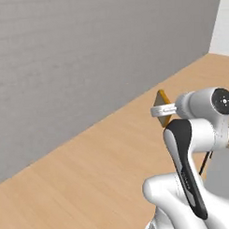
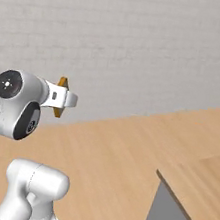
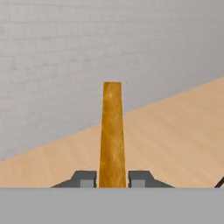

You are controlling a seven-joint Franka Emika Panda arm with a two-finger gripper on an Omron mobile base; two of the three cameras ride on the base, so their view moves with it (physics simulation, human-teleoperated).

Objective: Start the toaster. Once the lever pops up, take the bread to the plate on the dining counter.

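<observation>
End effector, fingers closed on the tan-crusted square bread slice, holds it edge-on, long axis pointing straight ahead toward the grey wall.

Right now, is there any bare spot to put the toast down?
Yes: the wood floor lies bare from the grey wall to the counter corner. That counter top looks bare too. The pincer holds the bread.
</observation>
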